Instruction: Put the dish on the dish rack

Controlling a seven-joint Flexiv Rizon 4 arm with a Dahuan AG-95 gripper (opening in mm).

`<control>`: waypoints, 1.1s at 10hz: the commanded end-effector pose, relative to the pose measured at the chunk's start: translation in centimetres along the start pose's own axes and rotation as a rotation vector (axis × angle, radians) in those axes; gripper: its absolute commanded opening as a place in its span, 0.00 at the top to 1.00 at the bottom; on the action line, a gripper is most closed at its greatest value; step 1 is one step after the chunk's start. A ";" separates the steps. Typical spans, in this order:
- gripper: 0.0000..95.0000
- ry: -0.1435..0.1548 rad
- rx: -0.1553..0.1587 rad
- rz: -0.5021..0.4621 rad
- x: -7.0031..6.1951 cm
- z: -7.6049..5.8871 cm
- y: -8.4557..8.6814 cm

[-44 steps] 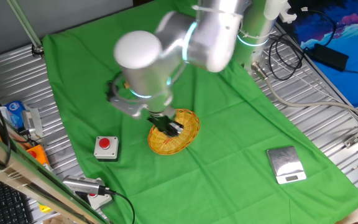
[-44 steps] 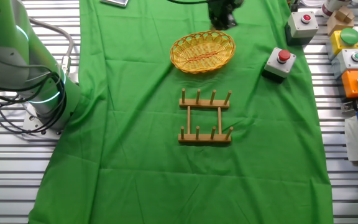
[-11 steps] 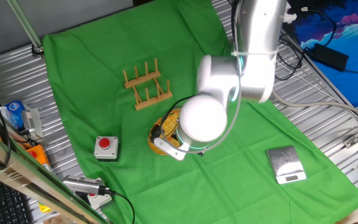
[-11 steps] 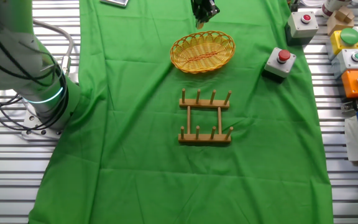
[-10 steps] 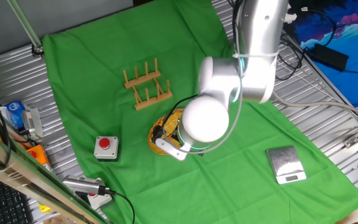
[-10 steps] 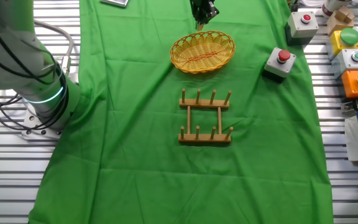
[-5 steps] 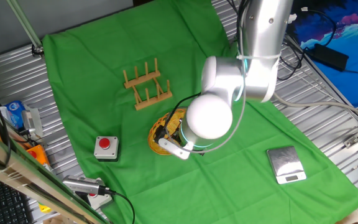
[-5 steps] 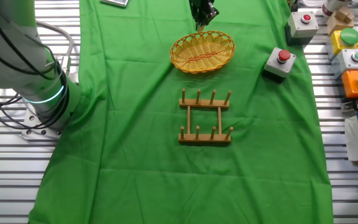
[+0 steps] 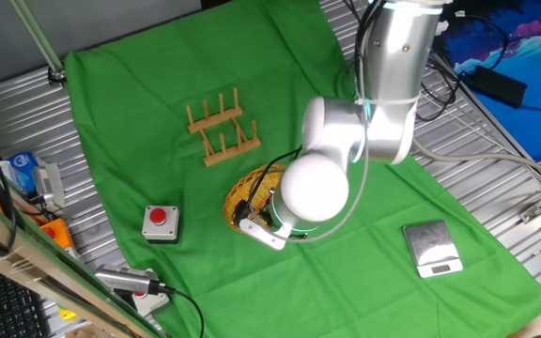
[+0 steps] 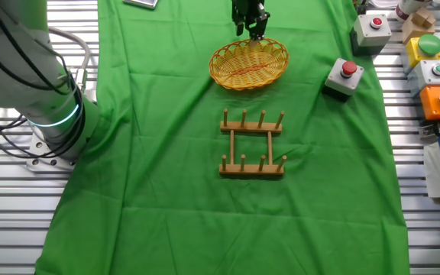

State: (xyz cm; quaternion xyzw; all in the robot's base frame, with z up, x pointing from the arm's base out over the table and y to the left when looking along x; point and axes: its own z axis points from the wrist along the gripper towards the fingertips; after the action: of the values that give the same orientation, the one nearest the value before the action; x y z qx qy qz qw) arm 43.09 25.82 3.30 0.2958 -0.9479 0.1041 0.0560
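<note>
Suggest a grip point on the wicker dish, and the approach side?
Pinch the raised rim. The dish lies flat on the cloth, too wide to span. Come from above at the far edge, where the gripper hovers, away from the dish rack.

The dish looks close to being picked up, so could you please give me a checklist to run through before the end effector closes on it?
1. End effector at the dish's far rim: ok, its fingertips sit right at the rim.
2. Jaws straddling the rim: cannot tell, too small, and the arm hides them in one fixed view.
3. Dish flat on the green cloth: ok.
4. Dish rack upright with free slots: ok.
5. Path from dish to rack free: ok, only bare cloth between them.
6. Red button box away from the dish: ok, a gap shows.
</note>
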 end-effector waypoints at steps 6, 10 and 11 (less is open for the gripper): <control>0.80 0.026 0.070 -0.026 -0.2 -0.7 -0.9; 0.80 0.031 0.097 -0.019 -0.5 -1.4 -1.8; 0.80 0.031 0.097 -0.015 -0.5 -1.5 -1.9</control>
State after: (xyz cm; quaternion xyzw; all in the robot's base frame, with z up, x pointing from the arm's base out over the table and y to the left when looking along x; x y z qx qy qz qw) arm 44.73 24.93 4.99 0.3028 -0.9388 0.1541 0.0570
